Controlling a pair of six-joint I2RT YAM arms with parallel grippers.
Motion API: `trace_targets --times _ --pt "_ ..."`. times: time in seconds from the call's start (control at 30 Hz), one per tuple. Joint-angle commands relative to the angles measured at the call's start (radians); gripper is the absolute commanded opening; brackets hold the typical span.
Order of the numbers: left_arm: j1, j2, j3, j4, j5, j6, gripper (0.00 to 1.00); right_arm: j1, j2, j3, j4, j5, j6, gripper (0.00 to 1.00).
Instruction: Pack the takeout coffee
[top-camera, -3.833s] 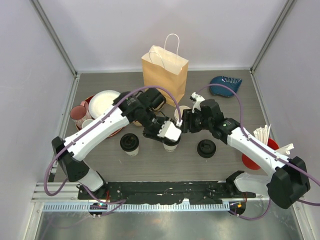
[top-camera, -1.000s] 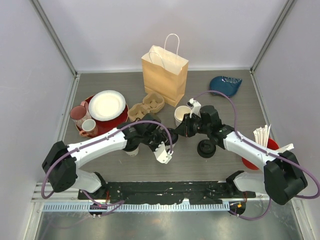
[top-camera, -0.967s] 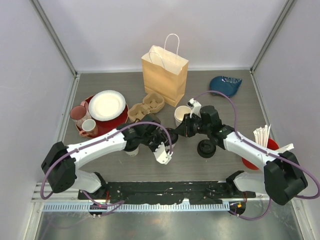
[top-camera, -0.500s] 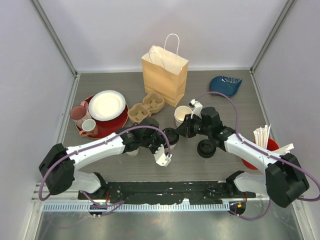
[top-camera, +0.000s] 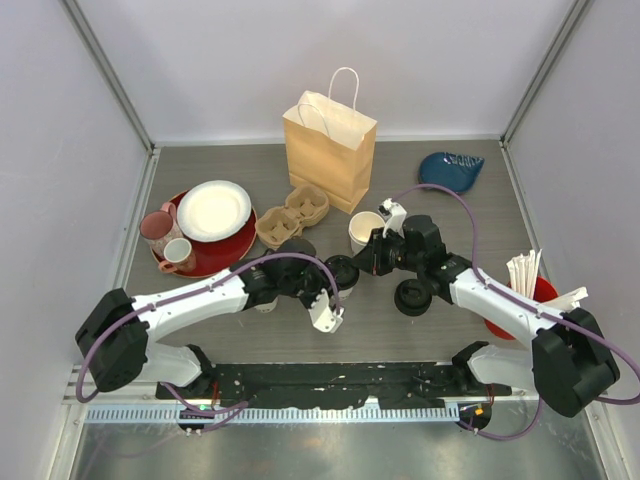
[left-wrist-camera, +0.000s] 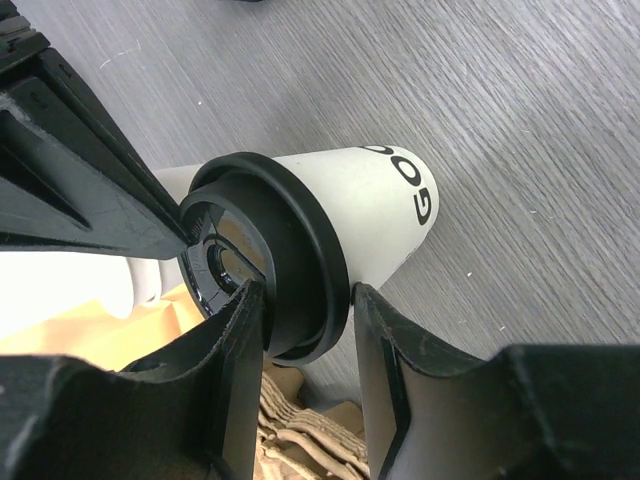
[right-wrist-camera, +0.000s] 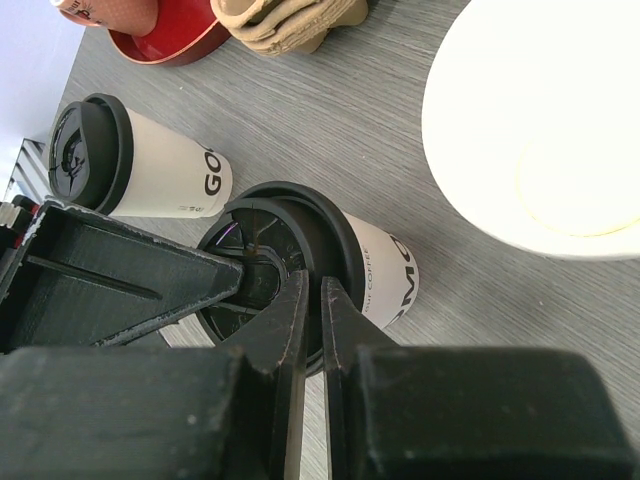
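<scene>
The left gripper (left-wrist-camera: 307, 298) is part open at the cup (left-wrist-camera: 350, 215), one finger on each side of its black lid (left-wrist-camera: 265, 260). The cup stands upright on the worktop (top-camera: 440, 210), in front of the bag (top-camera: 330, 150) and just near of the carrier (top-camera: 292, 215). The right gripper (right-wrist-camera: 307, 300) has its fingers drawn nearly together, tips on the same lid near its rim. Whether they pinch the rim or only press on it I cannot tell.

The second cup (right-wrist-camera: 150, 170), also lidded, stands just to the left, partly under the left arm in the top view. An unlidded cup (top-camera: 365, 230) sits behind the right gripper, and a spare lid lies to the right.

The step looks like seating or checking the lid, with the left arm at the cup. Packing proper has not begun: neither cup is in the carrier or the bag.

Next, the right gripper should back off so the two don't fight over the cup. The left can then lift it straight up, keep it level, and lower it into a carrier well. A grip on the lid alone may pull the lid off, so a hold lower on the paper wall would be safer
</scene>
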Motion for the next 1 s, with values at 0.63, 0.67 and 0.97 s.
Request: trace_targets --times 0.63,0.67,0.97 --pt "-0.009 -0.064 0.138 -0.258 0.005 -0.225 0.73 0.044 -0.040 0.041 -0.169 0.060 -0.044 0.05" --pt "-0.009 -0.070 0.139 -0.249 0.005 -0.237 0.75 0.044 -0.038 0.044 -0.169 0.062 -0.044 0.05" --pt "-0.009 -0.128 0.188 -0.184 0.031 -0.454 0.85 0.048 -0.038 0.054 -0.175 0.063 -0.047 0.07"
